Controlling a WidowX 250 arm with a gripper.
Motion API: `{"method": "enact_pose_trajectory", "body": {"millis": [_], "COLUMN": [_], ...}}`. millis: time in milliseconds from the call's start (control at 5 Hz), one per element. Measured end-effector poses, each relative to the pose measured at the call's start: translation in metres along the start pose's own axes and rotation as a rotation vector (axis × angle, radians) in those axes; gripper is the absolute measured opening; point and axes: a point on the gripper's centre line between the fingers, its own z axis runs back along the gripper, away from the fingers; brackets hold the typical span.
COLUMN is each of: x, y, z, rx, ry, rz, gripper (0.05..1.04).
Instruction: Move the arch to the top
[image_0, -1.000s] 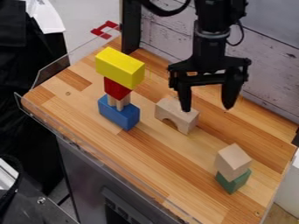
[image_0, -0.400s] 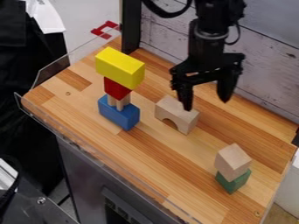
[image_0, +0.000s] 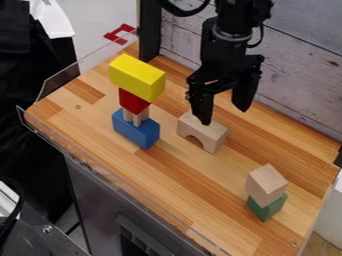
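Above the middle of the table, the black gripper (image_0: 224, 116) hangs open with nothing between its fingers. Its left fingertip is over or just in front of the wooden arch (image_0: 208, 135), which stands on the table with its cut-out facing down. Left of the arch rises a stack: a blue block (image_0: 137, 131) at the bottom, small natural-wood pillars (image_0: 140, 118) on it, a red block (image_0: 133, 101) above them, and a long yellow block (image_0: 137, 77) on top.
At the right front, a natural-wood block (image_0: 266, 183) rests on a green block (image_0: 268, 207). A clear low guard (image_0: 87, 67) runs along the table's left edge. Behind stands a whitewashed plank wall (image_0: 300, 70), with a black post (image_0: 149, 30) at the back left.
The gripper has swung round and shifted left, so its two fingers now stand closer together in view. The arch and the stacks have not moved.
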Motion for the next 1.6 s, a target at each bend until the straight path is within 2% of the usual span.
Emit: {"method": "enact_pose_trajectory", "body": {"millis": [200,400,800,1200,1400,1600], "x": [-0.001,-0.004,0.006,0.009,0.008,0.009], "y": [0.005,0.005,0.014,0.018,0.021,0.019], "z": [-0.008,-0.012,-0.022,-0.034,-0.042,-0.043], "rx": [0.047,0.056,0.029,0.041,0.068,0.063], "ry": [0.013,0.035,0.077,0.093,0.102,0.100], "rz": [0.088,0.171,0.283,0.297,0.279,0.270], "gripper": [0.999,0.999,0.999,0.965,0.686,0.566]}}
